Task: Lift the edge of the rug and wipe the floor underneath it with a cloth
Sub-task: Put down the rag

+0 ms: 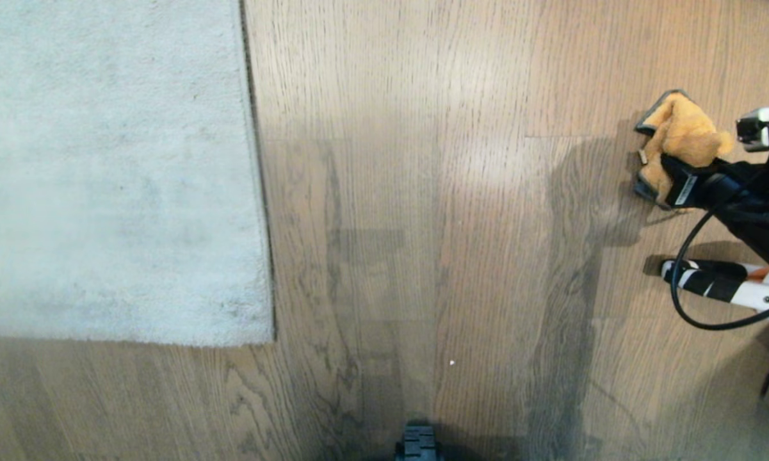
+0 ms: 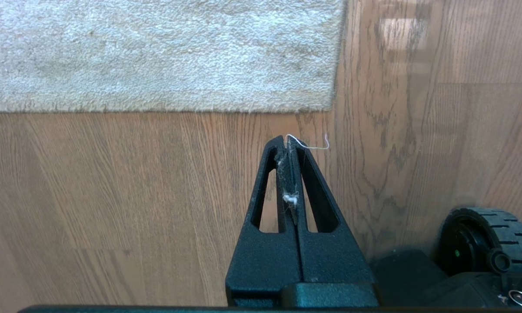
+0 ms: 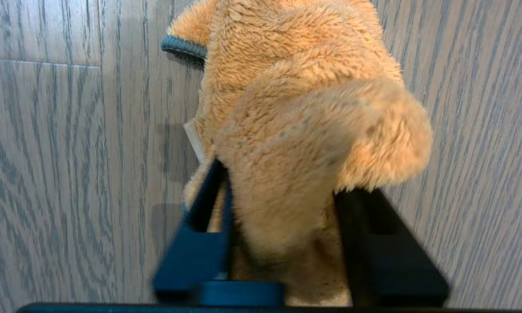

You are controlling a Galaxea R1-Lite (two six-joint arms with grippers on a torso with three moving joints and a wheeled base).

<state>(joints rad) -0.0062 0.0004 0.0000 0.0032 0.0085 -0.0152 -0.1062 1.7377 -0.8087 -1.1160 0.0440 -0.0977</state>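
The pale grey short-pile rug edge (image 1: 256,192) lies flat on the brown wood-grain plank floor (image 1: 422,192) at far left, the left end effector (image 2: 289,143) closed and empty just off its corner. At far right, the fuzzy orange-yellow microfibre cloth (image 1: 679,137) rests bunched on the floor. The right end effector (image 3: 282,195) stands partly open around it, fingers (image 3: 200,243) flanking the fabric.

Right arm reaches in low from the right edge, wrist angled left; right gripper (image 1: 663,186) has fingers (image 3: 195,243) spread apart, fabric bunched between them. Left gripper (image 2: 289,143) hangs parked, fingers pressed together, pointing far.
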